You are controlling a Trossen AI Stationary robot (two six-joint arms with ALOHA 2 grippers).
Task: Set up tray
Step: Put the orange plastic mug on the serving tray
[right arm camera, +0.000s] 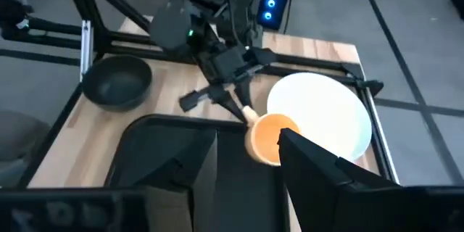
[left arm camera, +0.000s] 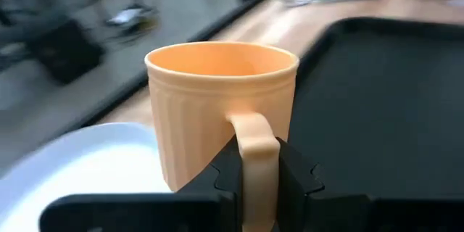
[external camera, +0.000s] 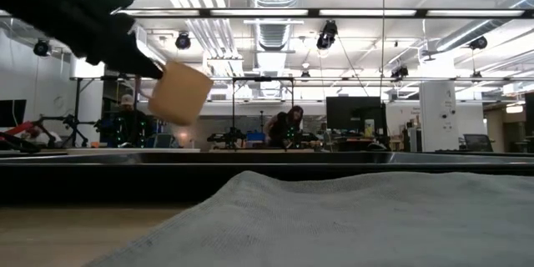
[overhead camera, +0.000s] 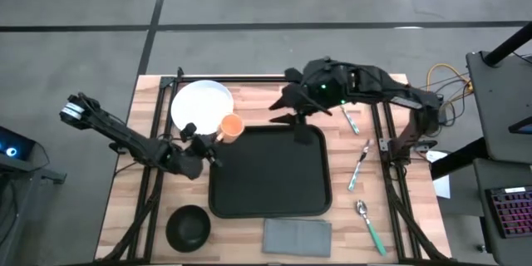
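Observation:
The orange cup (overhead camera: 231,125) hangs in the air over the black tray's (overhead camera: 274,199) far left corner, beside the white plate (overhead camera: 199,104); it also shows in the low view (external camera: 178,93) and the right wrist view (right arm camera: 268,138). My left gripper (overhead camera: 212,140) is shut on its handle. My right gripper (overhead camera: 287,112) hovers open above the tray's far edge, touching nothing; its fingers (right arm camera: 319,167) frame the cup from afar. My left gripper pinches the cup's handle (left arm camera: 255,161) between its two fingers (left arm camera: 297,177), coming level from the table's left side. The cup is lifted clear and sits nearly upright, its mouth up, out beyond the fingertips.
A black bowl (overhead camera: 188,226) sits at the near left. A grey folded napkin (overhead camera: 297,236) lies near the tray's near edge, filling the low view (external camera: 350,217). A fork (overhead camera: 358,165), a spoon (overhead camera: 369,224) and another utensil (overhead camera: 350,120) lie right of the tray.

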